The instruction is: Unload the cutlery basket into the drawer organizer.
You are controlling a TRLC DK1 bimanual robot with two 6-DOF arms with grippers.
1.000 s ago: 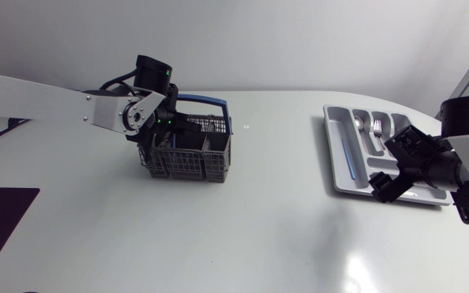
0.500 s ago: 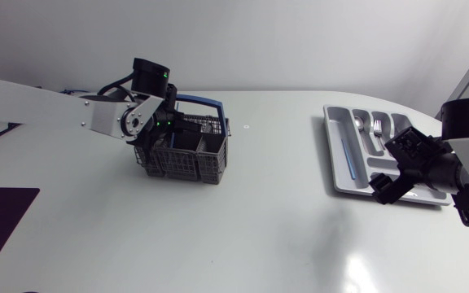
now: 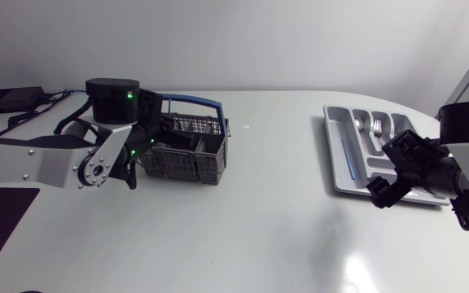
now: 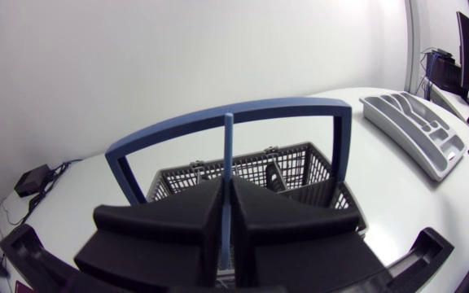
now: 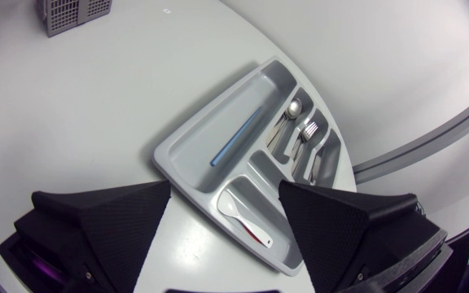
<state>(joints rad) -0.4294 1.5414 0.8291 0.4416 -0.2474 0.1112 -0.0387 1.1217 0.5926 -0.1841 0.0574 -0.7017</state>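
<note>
Blue stick point(image 4: 228, 150): pinched upright between the fingers of the left claw point(image 4: 227, 199), upper end level with the handle, lower end hidden behind the fingers; judged light, stiff and smooth, so it may swivel or slip when pinched at one end, and a hold nearer its middle is preferred
Left claw: closed narrow on the stick, held over the end of the cutlery basket point(image 3: 190, 153) farthest from the organizer
Cutlery basket: grey plastic mesh with a blue handle point(image 4: 283, 106), set on the table point(image 3: 259, 228) well apart from the organizer; what is left inside cannot be made out; judged light enough to be dragged if a piece catches the mesh
Drawer organizer point(image 3: 330, 142): grey tray; a second blue stick point(image 5: 236, 137) is laid in the long compartment, a spoon point(image 5: 294, 107) and forks point(image 5: 310, 130) in the narrow ones, a white spoon point(image 5: 247, 216) in the crosswise one
Right claw point(image 5: 225, 195): spread wide and empty, held above the organizer
Fitting slot: the long compartment is judged right for the held stick
</note>
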